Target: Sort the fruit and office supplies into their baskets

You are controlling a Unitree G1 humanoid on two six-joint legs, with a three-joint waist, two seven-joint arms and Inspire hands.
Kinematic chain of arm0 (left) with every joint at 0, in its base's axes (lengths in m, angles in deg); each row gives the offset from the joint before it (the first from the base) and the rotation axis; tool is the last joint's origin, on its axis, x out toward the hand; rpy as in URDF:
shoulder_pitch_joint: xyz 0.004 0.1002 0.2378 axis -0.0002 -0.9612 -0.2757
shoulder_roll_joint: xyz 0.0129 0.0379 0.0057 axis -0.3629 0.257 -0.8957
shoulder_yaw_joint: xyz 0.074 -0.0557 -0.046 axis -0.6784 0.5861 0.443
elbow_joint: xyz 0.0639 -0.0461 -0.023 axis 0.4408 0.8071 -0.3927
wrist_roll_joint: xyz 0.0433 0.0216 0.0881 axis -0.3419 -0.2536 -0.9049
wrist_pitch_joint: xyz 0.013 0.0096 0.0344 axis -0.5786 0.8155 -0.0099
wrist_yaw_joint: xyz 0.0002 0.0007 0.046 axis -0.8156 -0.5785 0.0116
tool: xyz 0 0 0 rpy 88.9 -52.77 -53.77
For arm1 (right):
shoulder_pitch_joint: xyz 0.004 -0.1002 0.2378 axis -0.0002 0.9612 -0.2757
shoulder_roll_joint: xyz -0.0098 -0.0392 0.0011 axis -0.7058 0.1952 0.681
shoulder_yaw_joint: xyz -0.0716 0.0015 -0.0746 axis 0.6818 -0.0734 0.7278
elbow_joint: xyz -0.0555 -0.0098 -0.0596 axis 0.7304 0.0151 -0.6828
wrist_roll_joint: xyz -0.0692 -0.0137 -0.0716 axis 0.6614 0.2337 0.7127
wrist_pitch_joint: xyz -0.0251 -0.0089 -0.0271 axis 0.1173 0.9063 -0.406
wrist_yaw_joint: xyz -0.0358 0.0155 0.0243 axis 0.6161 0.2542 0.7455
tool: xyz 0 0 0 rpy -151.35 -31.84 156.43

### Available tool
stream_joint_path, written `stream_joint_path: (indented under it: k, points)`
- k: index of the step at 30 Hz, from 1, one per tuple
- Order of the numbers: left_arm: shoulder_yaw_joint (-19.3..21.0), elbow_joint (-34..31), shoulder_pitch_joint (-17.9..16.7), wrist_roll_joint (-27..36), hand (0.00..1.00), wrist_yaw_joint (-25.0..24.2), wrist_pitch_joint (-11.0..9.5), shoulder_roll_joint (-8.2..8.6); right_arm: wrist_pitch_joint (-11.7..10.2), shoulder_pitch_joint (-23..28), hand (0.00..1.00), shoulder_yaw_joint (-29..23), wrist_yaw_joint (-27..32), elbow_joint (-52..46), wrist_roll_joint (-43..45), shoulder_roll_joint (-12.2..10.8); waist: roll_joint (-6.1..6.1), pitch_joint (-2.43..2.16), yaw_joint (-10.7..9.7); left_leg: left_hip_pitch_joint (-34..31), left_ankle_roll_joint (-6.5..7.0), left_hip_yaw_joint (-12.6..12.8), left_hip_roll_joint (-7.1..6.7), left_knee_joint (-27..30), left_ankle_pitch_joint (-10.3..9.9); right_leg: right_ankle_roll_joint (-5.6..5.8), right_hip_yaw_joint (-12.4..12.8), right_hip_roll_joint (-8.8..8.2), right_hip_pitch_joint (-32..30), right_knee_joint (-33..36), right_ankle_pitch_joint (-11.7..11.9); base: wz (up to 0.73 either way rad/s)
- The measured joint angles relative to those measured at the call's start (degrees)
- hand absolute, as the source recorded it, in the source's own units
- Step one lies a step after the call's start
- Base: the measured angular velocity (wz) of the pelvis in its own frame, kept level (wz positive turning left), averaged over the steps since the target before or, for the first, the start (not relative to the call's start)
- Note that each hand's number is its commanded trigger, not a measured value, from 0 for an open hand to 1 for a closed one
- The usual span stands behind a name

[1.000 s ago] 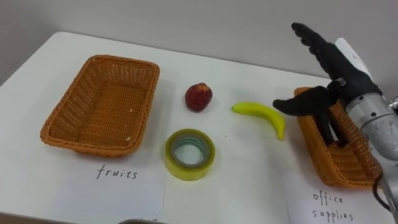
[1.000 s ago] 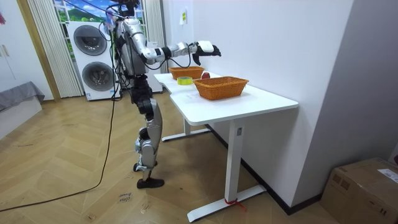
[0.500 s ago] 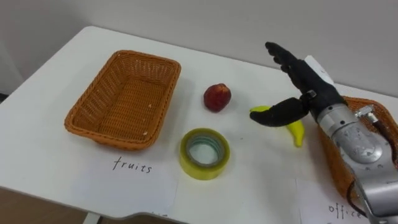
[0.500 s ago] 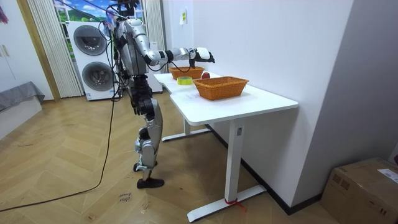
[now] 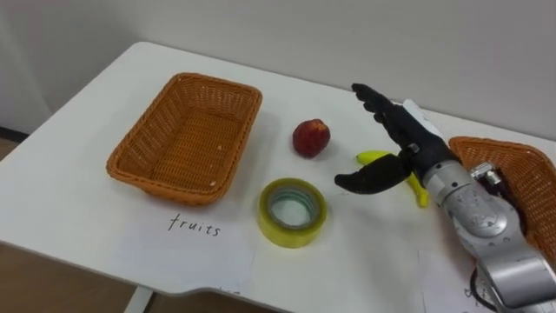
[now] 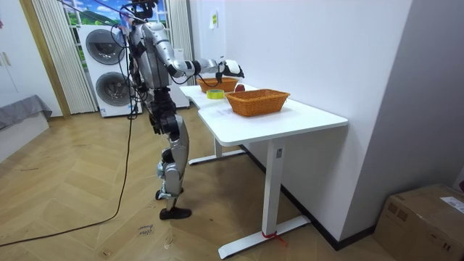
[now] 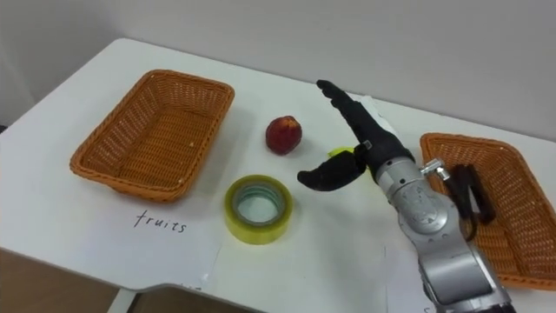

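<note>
- At the far left of the white table (image 5: 69, 200): left basket (image 5: 165, 183), woven, sitting flat.
- Just in front of it: paper sheet (image 5: 195, 248) with handwriting.
- Right of that, near the front edge: tape roll (image 5: 293, 212), yellow, lying flat, apart from the rest.
- Behind the roll and well clear of it: red fruit (image 5: 311, 137), round, on the bare tabletop between the baskets.
- Further right: banana (image 5: 373, 157), on the tabletop, outside both baskets, partly covered from view.
- Over the banana: right hand (image 5: 408, 143), fingers straight, thumb spread wide from them, clamped on nothing; contact with the banana impossible to tell.
- At the far right: right basket (image 5: 499, 143), woven, with a dark object (image 7: 470, 193) inside, too unclear to name.
</note>
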Motion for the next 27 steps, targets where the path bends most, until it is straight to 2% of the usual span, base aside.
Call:
stream_joint_path:
  k: [13,19,23,27]
  points:
    - [-0.02,0.09,0.04,-0.07,0.00,0.15,0.00,0.05,-0.05,0.00,0.00,1.12,0.14,0.00,1.05,-0.25,-0.49,-0.11,0.28,-0.11,0.13,-0.60,-0.36,-0.14,0.08,0.27,-1.37,-0.46,0.32,-0.10,-0.16,0.03]
    - [-0.06,0.15,-0.14,-0.12,0.00,0.31,0.00,0.06,-0.21,-0.02,0.00,3.03,1.06,0.47,0.69,-0.42,-0.67,-0.05,1.60,0.02,0.18,-1.85,-0.55,-0.09,0.12,0.34,-2.72,-0.56,1.09,-0.27,-0.20,0.12]
    - [-0.58,-0.02,-0.80,-0.14,0.00,0.21,0.02,0.54,-0.37,0.00,0.00,3.49,0.81,4.36,0.79,-2.33,-0.77,-0.01,2.80,-0.16,0.29,-3.02,-1.08,-0.08,0.28,0.65,-3.45,-0.86,1.38,-0.24,-0.40,0.13]
    - [-0.58,-0.08,-1.66,-0.20,0.00,-0.27,0.44,0.54,-0.39,-0.04,0.00,3.54,0.72,5.63,1.30,-2.66,-0.82,-0.03,3.61,-0.24,0.35,-3.64,-1.29,-0.07,0.32,0.77,-4.04,-1.02,1.57,-0.23,-0.47,0.10]
